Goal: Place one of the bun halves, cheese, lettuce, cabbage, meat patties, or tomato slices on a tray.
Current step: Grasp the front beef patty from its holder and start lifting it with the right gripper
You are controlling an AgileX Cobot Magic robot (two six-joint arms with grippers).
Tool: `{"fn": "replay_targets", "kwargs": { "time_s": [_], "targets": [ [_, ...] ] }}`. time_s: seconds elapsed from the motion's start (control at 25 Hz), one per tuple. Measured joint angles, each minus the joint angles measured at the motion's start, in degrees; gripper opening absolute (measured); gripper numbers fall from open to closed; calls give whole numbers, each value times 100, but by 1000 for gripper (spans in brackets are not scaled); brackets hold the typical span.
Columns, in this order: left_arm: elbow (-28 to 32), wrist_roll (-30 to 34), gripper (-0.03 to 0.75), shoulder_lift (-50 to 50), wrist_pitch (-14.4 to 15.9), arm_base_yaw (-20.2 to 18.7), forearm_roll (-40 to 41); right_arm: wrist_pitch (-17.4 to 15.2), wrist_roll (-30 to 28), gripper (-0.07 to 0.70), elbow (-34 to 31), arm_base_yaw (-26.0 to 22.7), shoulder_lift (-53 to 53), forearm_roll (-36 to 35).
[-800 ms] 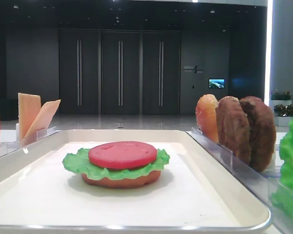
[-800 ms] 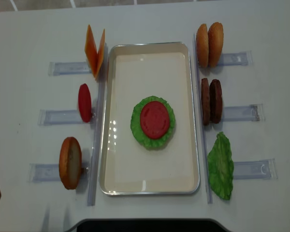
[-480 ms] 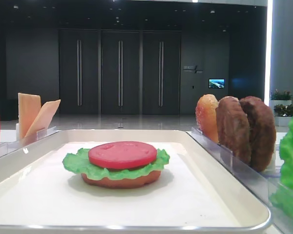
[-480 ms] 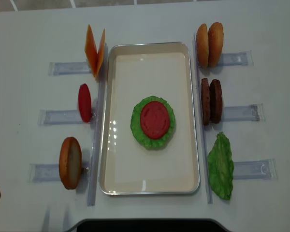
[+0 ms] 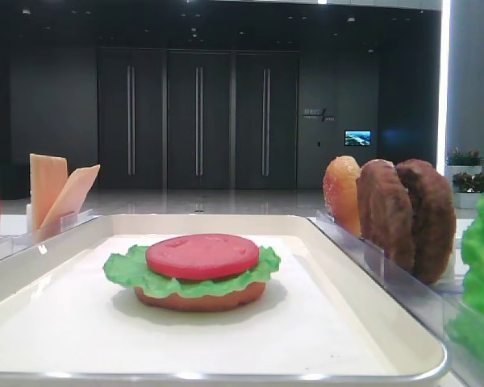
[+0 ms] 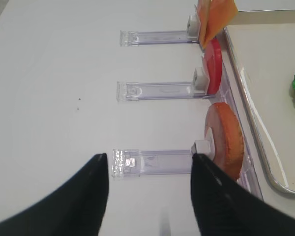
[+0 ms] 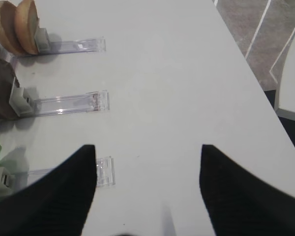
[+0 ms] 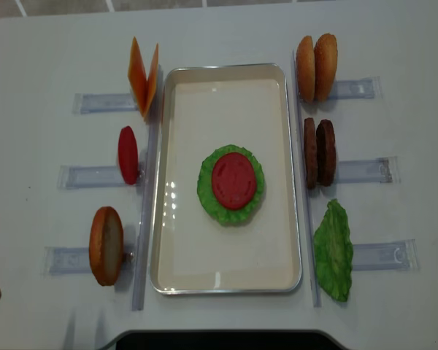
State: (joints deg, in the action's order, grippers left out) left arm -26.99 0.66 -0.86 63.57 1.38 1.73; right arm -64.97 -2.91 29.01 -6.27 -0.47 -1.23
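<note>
Nothing has shifted since the earlier frames: the right gripper (image 7: 147,162) hangs spread and empty, the meat patties (image 7: 0,88) ahead to its left, so picking a patty seems next, calling for a reach toward them before the tray (image 8: 226,69)

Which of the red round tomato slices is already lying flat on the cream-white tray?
The red tomato slice atop the frilly green lettuce mid-tray; the other red slice stands on edge in the left clear rack.
</note>
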Motion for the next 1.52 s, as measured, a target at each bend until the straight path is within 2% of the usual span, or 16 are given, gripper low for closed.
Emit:
{"fn": "replay_targets", "kwargs": {
  "time_s": [0.2, 0.36, 0.56, 0.68, 0.88, 1.16, 1.28, 1.52],
  "targets": [
    [0, 0, 408, 0, 0, 0, 0, 0, 13, 430, 0, 0, 0, 0],
    [0, 0, 408, 0, 0, 0, 0, 65, 213, 391, 39, 0, 279, 57],
    [0, 0, 408, 0, 0, 0, 0, 719, 322, 380, 580, 0, 2644, 78],
    [0, 0, 408, 0, 0, 0, 0, 838, 359, 379, 1286, 33, 4199, 123],
    [0, 0, 408, 0, 0, 0, 0, 664, 458, 379, 2718, 225, 6357, 310],
    [0, 0, 408, 0, 0, 0, 0, 166, 577, 374, 3987, 391, 7973, 403],
    [0, 0, 408, 0, 0, 0, 0, -36, 865, 373, 4200, 963, 8204, 430],
    [0, 0, 408, 0, 0, 0, 0, -168, 2196, 373, 4525, 2975, 8605, 616]
  ]
}}
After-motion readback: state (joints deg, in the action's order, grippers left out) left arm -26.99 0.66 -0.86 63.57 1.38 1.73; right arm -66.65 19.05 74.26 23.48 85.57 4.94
